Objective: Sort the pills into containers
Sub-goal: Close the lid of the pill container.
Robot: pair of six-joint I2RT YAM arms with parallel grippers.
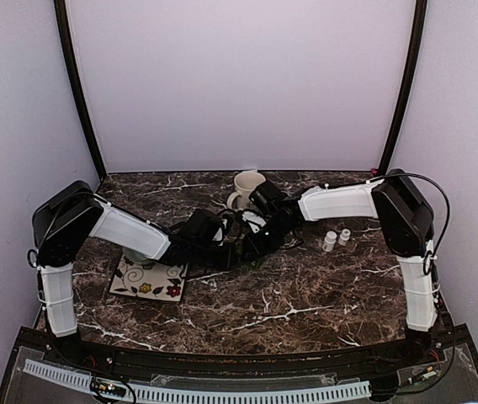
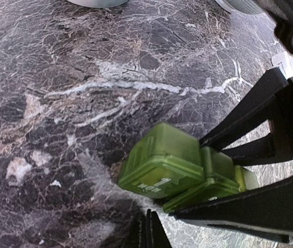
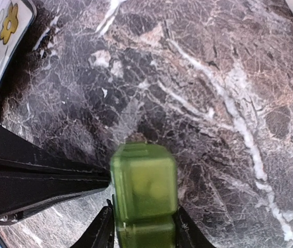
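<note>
Right gripper (image 3: 144,225) clasps the pill box (image 3: 144,181); clenched left gripper (image 2: 147,222), touching the box's side, may twist it free

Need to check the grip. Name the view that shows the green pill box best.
Left wrist: the green pill box shows two lidded compartments sharply and a third partly. The right wrist view shows two blurred compartments, the end one beyond its fingers. The top view barely shows it.

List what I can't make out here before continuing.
Right wrist: pill box blurred, near end cut off by the bottom edge.
Left wrist: its far compartment mostly behind the right gripper.
Top view: box hidden under the arms.
Pills: none visible anywhere.
White bottles, top view: too small to read.
</note>
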